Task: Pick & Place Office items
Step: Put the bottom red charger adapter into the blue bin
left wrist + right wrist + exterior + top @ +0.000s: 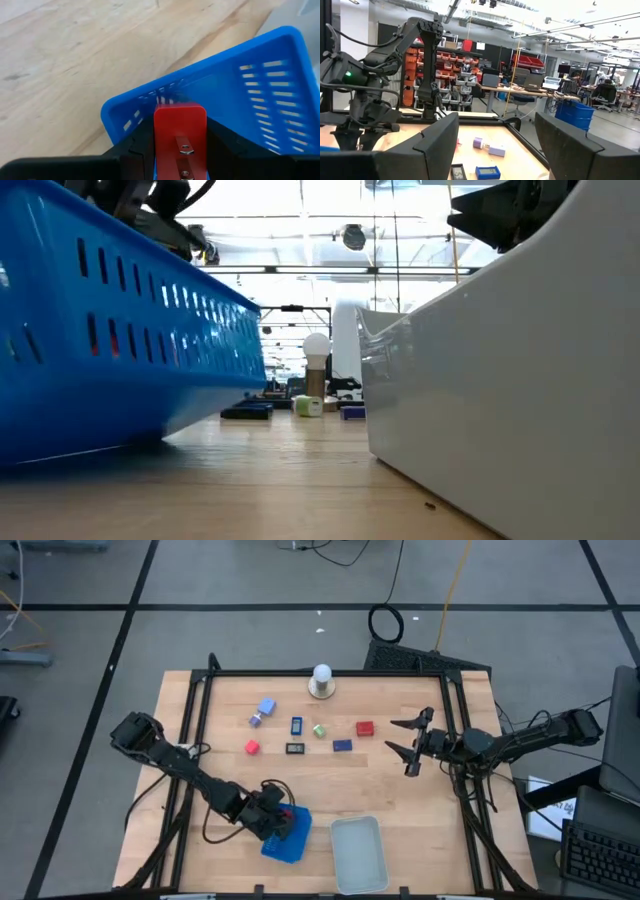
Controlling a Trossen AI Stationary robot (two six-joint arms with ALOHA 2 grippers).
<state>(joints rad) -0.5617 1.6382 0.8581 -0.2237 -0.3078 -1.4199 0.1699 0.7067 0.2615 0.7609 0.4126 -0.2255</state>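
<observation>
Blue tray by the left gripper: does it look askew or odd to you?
Yes. The blue tray sits skewed to the table edge, and the low view shows one side lifted off the wood. The left gripper, holding a red piece, is over it.

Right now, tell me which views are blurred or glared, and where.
Low view: the blue tray and clear tray loom large and soft, with bright ceiling glare behind. Left wrist view: the red piece is sharp, the tray's slots smeared. High view: evenly lit.
</observation>
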